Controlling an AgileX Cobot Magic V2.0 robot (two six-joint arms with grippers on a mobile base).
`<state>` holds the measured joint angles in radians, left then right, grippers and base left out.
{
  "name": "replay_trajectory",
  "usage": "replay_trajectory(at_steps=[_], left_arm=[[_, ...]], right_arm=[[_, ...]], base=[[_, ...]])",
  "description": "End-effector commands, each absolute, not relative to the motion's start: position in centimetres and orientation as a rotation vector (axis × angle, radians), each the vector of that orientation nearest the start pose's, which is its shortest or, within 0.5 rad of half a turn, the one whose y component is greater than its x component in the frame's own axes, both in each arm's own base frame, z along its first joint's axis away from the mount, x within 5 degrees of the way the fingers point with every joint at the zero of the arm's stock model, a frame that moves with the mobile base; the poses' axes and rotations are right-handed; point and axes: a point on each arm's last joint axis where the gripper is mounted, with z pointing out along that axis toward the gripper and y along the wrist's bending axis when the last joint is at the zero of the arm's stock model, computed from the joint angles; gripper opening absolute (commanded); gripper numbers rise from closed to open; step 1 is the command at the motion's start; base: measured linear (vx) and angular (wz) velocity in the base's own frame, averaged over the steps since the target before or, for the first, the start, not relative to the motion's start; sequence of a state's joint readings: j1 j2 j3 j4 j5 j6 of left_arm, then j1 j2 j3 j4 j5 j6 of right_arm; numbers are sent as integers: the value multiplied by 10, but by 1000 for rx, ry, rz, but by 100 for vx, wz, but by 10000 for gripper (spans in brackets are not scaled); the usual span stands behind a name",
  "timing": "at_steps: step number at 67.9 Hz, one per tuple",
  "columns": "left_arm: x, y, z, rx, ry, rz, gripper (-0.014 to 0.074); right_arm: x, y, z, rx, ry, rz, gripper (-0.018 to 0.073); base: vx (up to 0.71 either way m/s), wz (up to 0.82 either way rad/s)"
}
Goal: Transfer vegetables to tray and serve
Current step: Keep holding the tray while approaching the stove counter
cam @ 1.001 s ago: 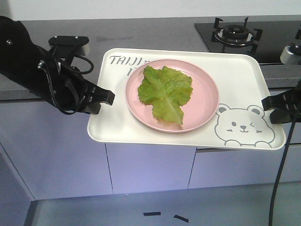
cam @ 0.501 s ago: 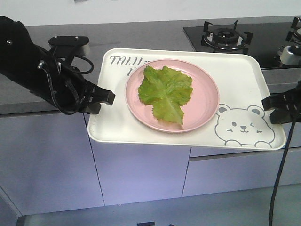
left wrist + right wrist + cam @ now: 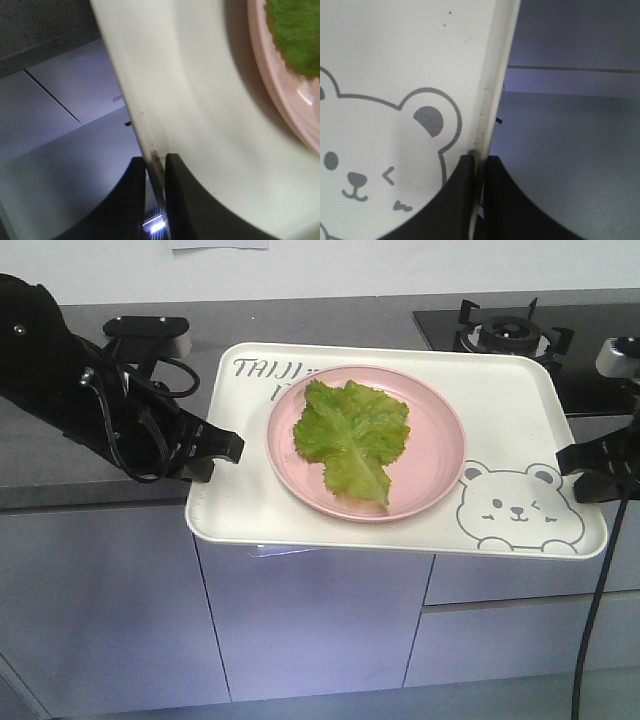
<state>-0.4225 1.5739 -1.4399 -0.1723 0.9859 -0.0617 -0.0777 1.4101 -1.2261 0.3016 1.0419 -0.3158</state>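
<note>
The cream tray (image 3: pixel 500 400) with the bear drawing is held in the air in front of the counter, carrying a round pink plate (image 3: pixel 432 455). A green lettuce leaf (image 3: pixel 350 435), the vegetables, lies on that plate. My left gripper (image 3: pixel 222 448) is shut on the tray's left rim; in the left wrist view the tray (image 3: pixel 190 90) has its rim pinched between the fingers of the left gripper (image 3: pixel 156 162). My right gripper (image 3: pixel 572 465) is shut on the right rim, which in the right wrist view runs down the tray (image 3: pixel 395 60) into the right gripper (image 3: pixel 480 162).
A dark grey counter (image 3: pixel 60 455) runs behind the tray, with pale cabinet fronts (image 3: pixel 310 630) below. A black gas hob (image 3: pixel 505 332) sits on the counter at the far right. The left arm's cables (image 3: pixel 150 455) hang beside the tray's left edge.
The counter and hob have shifted in the background, rightward over the last half second. The tray, plate, leaf and both grippers keep the same places in the view.
</note>
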Motion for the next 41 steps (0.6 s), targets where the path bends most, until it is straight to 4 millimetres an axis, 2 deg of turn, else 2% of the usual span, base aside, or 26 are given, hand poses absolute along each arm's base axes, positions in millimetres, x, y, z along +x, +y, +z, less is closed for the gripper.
replay_trajectory(at_steps=[1,41], left_arm=[[294,-165,371,367,2426,-600,-6],[294,-165,371,367,2426,-600,-6]], right_arm=[[279,18,352,-206,2524,434,-6],[279,18,352,-206,2524,434,-6]], base=[[13,9],[12,3]])
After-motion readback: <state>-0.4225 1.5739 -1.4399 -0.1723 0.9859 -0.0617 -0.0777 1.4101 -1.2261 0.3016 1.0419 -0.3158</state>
